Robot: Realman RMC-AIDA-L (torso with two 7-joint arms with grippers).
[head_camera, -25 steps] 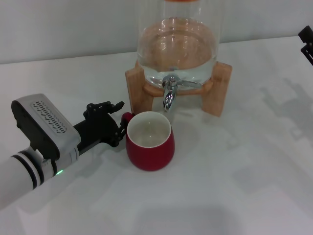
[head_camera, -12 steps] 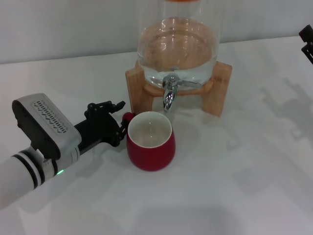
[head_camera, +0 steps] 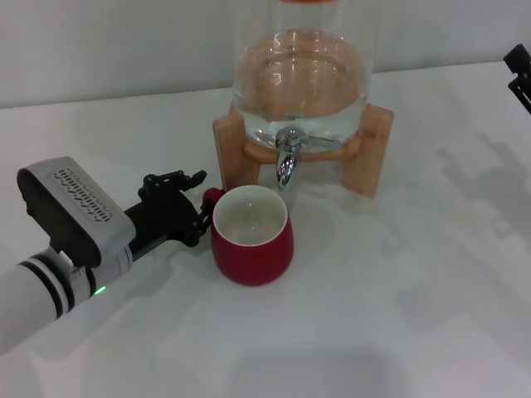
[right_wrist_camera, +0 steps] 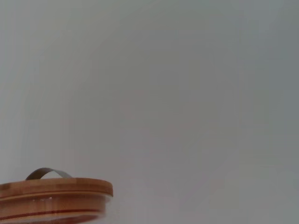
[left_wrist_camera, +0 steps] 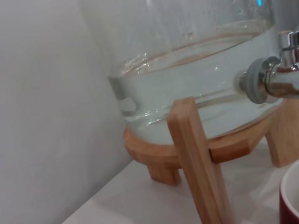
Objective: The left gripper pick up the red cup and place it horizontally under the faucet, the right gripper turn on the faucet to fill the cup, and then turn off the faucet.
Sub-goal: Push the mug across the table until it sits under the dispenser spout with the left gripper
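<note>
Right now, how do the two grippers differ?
The left gripper sits low on the table at the red cup, its fingers around the cup's handle; the right gripper hangs far off at the head view's right edge, touching nothing. The left shows its grey vented wrist; the right shows only a black tip. Both are black.

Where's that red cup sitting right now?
In the head view, the red cup stands upright on the table, just in front of the faucet, with the left gripper at its handle on the robot's left.
</note>
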